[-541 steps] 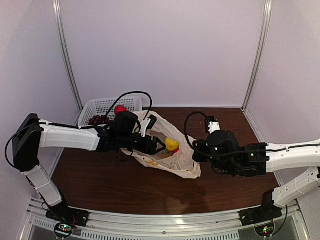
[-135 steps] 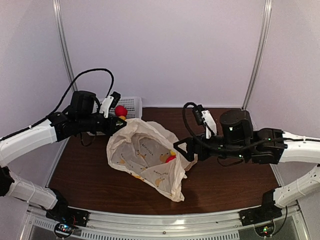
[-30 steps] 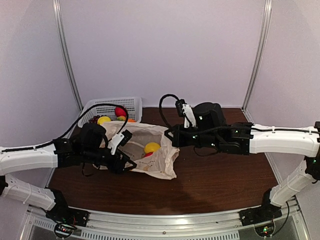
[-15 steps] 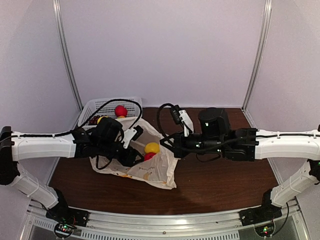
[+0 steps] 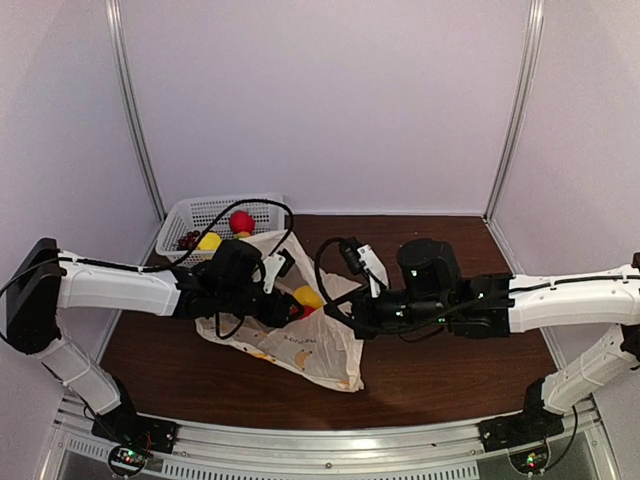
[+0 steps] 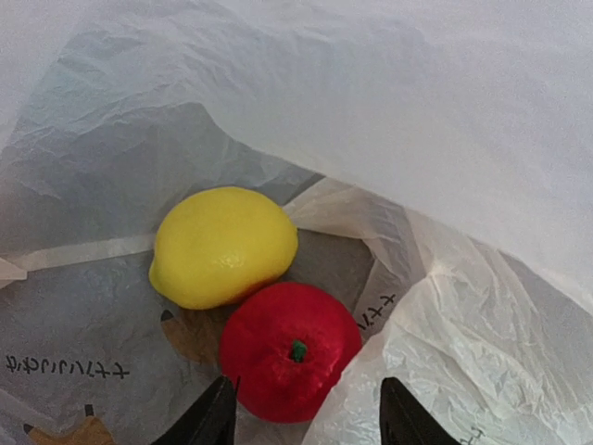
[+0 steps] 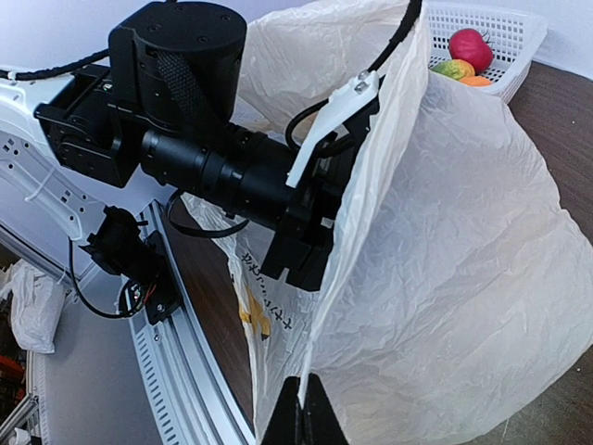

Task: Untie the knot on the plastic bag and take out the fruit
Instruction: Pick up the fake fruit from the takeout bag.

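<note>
Top view: plastic bag (image 5: 300, 345) lies centre of the bench (image 5: 450, 385), mouth turned to frame left. No tie shows on the neck in any view, so the untying looks done. Step in hand is emptying.

Right hand (image 7: 304, 408): clenched on a fold of the bag film, bottom centre of its own view. It holds the wall up so the mouth gapes.

Left hand (image 6: 306, 417): reaches in through the mouth. Fingers spread and gripping nothing, tips at the bottom edge of its view.

Inside the bag, left wrist view:
- yellow fruit (image 6: 222, 246), centre left, resting on the printed film
- red fruit (image 6: 289, 362), touching it just below, green stem facing the camera
- a flap of film overlaps the red fruit's right side and sits against the right fingertip

White basket (image 5: 215, 208), upper left of the top view, just behind the bag, holds other fruit (image 5: 241, 221).

Next move, as I judge it: push in over the red fruit and close on it, then withdraw toward the basket. Risks: catching the loose flap in the grip, or nudging the yellow fruit deeper.
</note>
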`<state>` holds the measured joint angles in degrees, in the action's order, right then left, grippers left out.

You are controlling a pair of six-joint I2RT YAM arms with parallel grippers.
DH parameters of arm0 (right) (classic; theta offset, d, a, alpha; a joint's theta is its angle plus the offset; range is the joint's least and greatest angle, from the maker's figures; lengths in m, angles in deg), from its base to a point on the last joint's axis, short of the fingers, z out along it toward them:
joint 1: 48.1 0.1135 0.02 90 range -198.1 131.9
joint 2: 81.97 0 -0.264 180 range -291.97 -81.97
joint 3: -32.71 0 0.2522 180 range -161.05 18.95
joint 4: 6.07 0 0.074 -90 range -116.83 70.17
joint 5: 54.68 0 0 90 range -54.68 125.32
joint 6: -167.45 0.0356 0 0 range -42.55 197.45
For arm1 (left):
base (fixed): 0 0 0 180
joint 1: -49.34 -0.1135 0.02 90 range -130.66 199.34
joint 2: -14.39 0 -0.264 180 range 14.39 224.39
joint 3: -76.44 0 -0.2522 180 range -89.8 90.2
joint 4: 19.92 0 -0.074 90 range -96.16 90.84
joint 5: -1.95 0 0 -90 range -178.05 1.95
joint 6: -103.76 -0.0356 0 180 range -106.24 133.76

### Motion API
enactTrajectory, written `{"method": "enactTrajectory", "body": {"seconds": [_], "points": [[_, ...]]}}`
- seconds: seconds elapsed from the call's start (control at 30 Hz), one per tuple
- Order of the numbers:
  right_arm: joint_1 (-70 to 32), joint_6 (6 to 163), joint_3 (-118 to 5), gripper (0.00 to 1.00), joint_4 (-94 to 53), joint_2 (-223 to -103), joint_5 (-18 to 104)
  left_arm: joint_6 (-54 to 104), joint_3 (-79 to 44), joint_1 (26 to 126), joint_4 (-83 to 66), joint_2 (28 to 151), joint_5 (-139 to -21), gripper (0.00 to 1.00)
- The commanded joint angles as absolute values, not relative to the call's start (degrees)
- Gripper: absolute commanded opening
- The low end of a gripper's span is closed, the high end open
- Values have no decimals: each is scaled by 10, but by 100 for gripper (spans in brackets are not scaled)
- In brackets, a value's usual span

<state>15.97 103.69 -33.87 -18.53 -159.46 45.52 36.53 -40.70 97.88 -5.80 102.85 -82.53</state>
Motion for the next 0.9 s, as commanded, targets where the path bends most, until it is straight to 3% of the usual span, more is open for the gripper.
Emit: {"method": "enactTrajectory", "body": {"seconds": [0.0, 0.27, 0.87], "points": [[166, 1044, -332, 0, -155, -1604, 463, 404, -399, 970, -115, 1054, -866, 54], [168, 1048, -330, 0, -148, -1607, 464, 427, -385, 965, -132, 1102, -866, 55], [168, 1050, -333, 0, -134, -1623, 465, 402, -391, 968, -155, 1131, -777, 72]]}}
